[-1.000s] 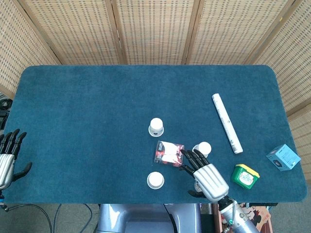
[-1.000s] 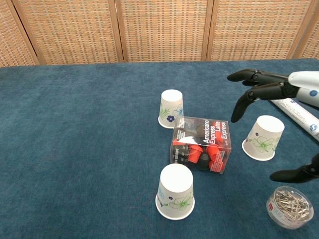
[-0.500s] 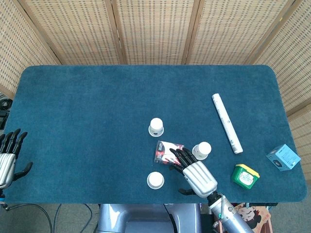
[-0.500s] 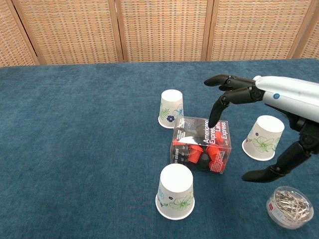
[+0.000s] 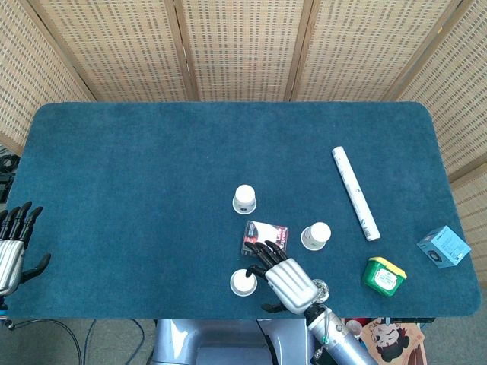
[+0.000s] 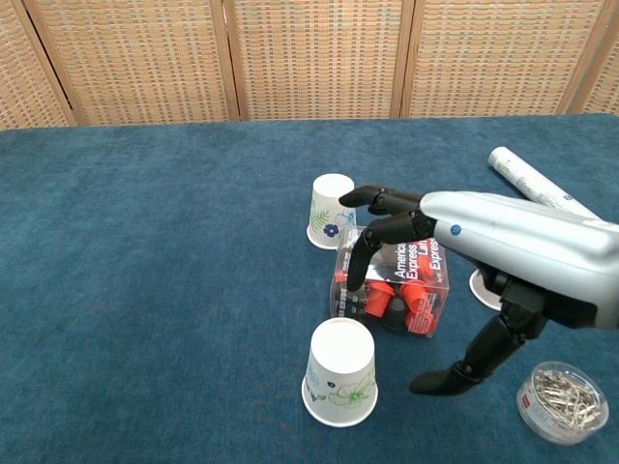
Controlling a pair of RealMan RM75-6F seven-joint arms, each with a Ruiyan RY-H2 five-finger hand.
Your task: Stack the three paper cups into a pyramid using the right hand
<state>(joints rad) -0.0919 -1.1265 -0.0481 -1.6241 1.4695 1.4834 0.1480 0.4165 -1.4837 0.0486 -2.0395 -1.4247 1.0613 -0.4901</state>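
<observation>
Three upside-down white paper cups stand apart on the blue table: a far one [image 5: 244, 198] [image 6: 332, 211], a right one [image 5: 316, 236] [image 6: 481, 286] mostly hidden behind my arm in the chest view, and a near one [image 5: 243, 282] [image 6: 339, 372]. My right hand [image 5: 284, 278] [image 6: 435, 242] hovers open with spread fingers just right of the near cup, above a clear box of red capsules [image 5: 264, 236] [image 6: 394, 282]. It holds nothing. My left hand [image 5: 14, 247] hovers open at the table's left edge.
A white paper roll [image 5: 354, 193] [image 6: 527, 180] lies at the right. A yellow-lidded green tub [image 5: 383, 274] and a light blue box [image 5: 444, 245] sit near the right front corner. A round clear container of small metal pieces [image 6: 562, 401] stands at the front edge. Wicker screens back the table.
My right hand has swept leftward from beside the right cup, over the capsule box, toward the near cup. The cups and my left hand have not moved.
</observation>
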